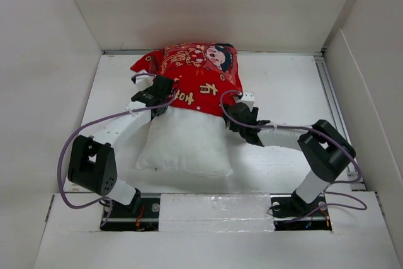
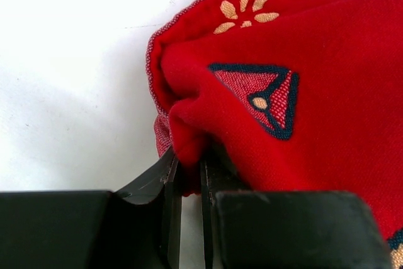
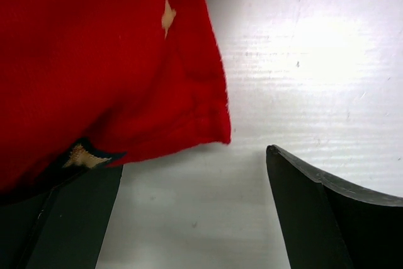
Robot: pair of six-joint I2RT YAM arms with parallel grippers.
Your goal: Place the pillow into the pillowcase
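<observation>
— What is your left gripper doing?
— Its jaws are pressed nearly together on a bunched fold of the pillowcase. From your left wrist you see red cloth pinched between the two black fingers, right at the case's left edge.

— And your right gripper?
— Spread wide, gripping nothing. The near right corner of the case hangs over one finger; the other finger stands apart from the cloth, with bare white table showing between them.

— Where does the case lie?
— Toward the far edge of the table, about midway between its left and right sides, printed face up, with your two grippers at its near corners.

— And the pillow?
— Its far end is covered by the near edge of the red case. The rest lies bare and white between your two arms, reaching toward the near edge of the table. How deep it sits inside, you cannot tell from above.
</observation>
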